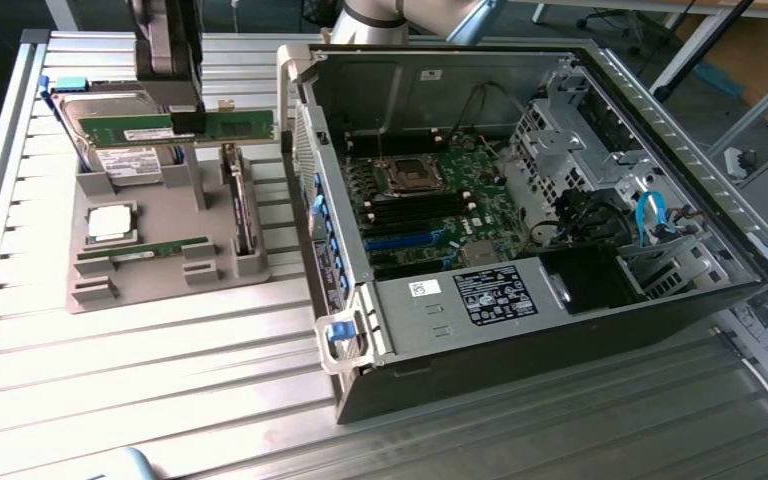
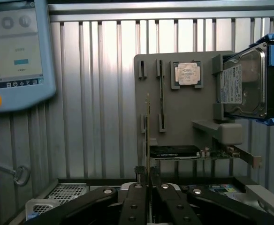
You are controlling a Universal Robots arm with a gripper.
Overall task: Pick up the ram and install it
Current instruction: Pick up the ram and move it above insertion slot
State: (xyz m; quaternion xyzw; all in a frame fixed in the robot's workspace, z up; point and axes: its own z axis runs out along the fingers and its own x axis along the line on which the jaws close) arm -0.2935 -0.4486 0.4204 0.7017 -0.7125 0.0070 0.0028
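The ram point(image 1: 131, 129) is a long green stick with black chips, hanging level in the air above the grey parts holder point(image 1: 157, 285) on the exterior view's left. My gripper point(image 1: 187, 124) comes down from above and is shut on it near the middle of its length. In the wrist view the ram point(image 2: 148, 136) shows edge-on as a thin line rising from between my closed fingers point(image 2: 138, 197). The open computer case point(image 1: 624, 320) lies on the exterior view's right, with the motherboard point(image 1: 471, 195) and its dark memory slots point(image 1: 418, 212) exposed.
The holder also carries a second green stick point(image 1: 144, 250), a square silver processor point(image 1: 111, 222), a hard drive point(image 1: 124, 160) and an upright expansion card point(image 1: 233, 200). A teach pendant point(image 2: 15, 47) and a key point(image 2: 15, 173) lie on the slatted metal table point(image 1: 157, 380).
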